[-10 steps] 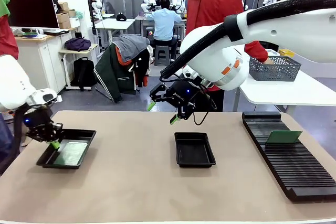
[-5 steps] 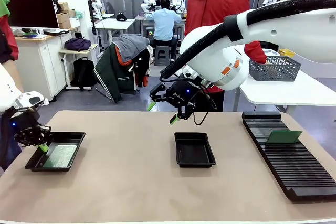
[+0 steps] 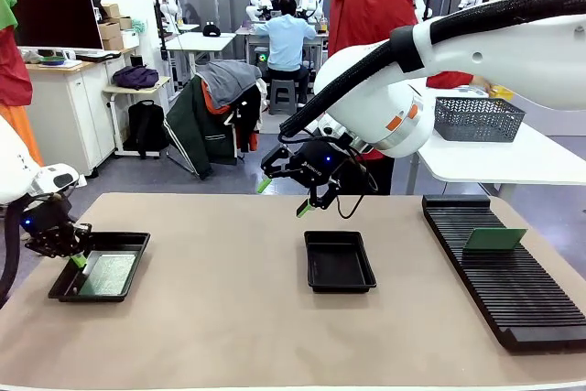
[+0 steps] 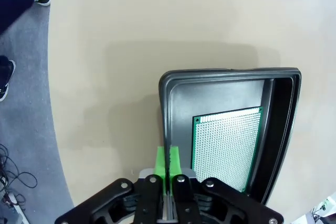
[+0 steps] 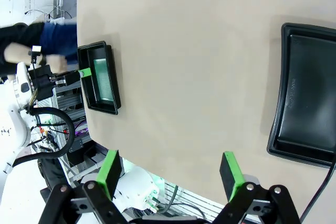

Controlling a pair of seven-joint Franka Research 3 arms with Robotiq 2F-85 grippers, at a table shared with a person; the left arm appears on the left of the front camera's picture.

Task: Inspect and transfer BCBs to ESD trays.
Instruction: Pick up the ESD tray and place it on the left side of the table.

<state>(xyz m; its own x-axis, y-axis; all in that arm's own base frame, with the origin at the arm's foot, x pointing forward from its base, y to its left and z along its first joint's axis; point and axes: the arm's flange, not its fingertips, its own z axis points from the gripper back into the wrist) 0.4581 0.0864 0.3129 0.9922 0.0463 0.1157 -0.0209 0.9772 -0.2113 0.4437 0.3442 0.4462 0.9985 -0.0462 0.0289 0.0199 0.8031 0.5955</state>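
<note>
My left pincer (image 4: 168, 157) is clamped shut, its green pads (image 4: 161, 158) pinching the near rim of the loaded ESD tray (image 4: 226, 72). The wrist camera makes that bite plain, while from the front the pincer merely sits at the tray's outer edge, too small to judge. Just beyond my pads and off to one side, a BCB (image 4: 227, 148) lies flat on the tray's floor, pale dotted face up. Further right, my right pincer (image 3: 282, 197) hangs above the table (image 3: 220, 318), jaws spread wide with nothing between them. Its wrist camera looks down on the empty ESD tray (image 5: 310, 103) beside one finger, and on the loaded tray well apart. The front camera adds what lies right of that pincer: a long ribbed rack (image 3: 513, 299) with a second BCB (image 3: 494, 239) propped on it.
</note>
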